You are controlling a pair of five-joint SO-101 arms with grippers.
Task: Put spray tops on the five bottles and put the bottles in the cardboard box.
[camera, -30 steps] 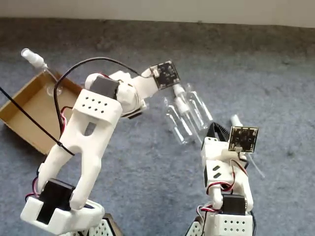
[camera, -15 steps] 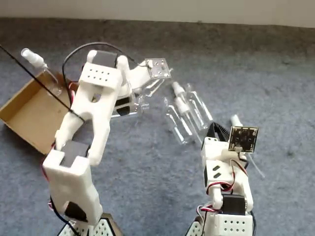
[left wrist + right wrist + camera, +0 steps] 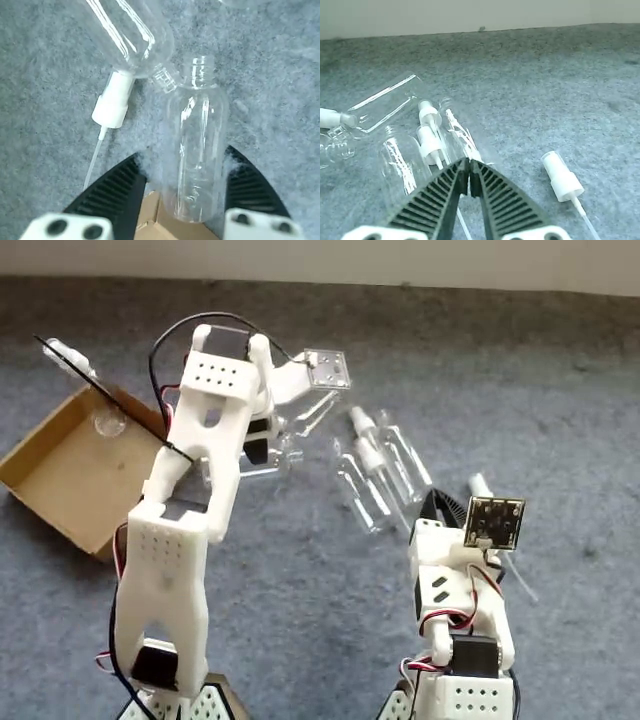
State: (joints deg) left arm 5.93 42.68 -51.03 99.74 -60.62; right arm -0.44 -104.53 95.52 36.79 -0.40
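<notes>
At the left edge of the grey carpet (image 3: 560, 410) sits the cardboard box (image 3: 55, 480), open side up, its brown walls plain. A capped bottle (image 3: 103, 421) leans in its far corner, with its white top (image 3: 66, 353) poking out over the rim. Just beside the box, toward the middle of the carpet, the left arm stretches out. The left gripper (image 3: 182, 157) is spread wide with a topless bottle (image 3: 195, 145) between the jaws. One jaw lies close against the bottle's side and the other stands a little clear of it, so the bottle is straddled rather than pinched. This bottle is plain clear plastic with a bare threaded neck. A second clear bottle (image 3: 127, 35) lies slantwise past it, its neck touching the first one's shoulder. A loose spray top (image 3: 112, 107) lies just beside them, its thin dip tube trailing over the carpet. Near the middle of the carpet a cluster of clear bottles (image 3: 385, 475) lies side by side, with two white spray tops (image 3: 429, 130) among them. The right arm is folded low at the near edge, and the right gripper (image 3: 469, 170) has its dark ribbed jaws pressed together on nothing, pointing at the cluster. Another spray top (image 3: 561, 176) lies apart from the bottles on bare carpet, near the right arm.
</notes>
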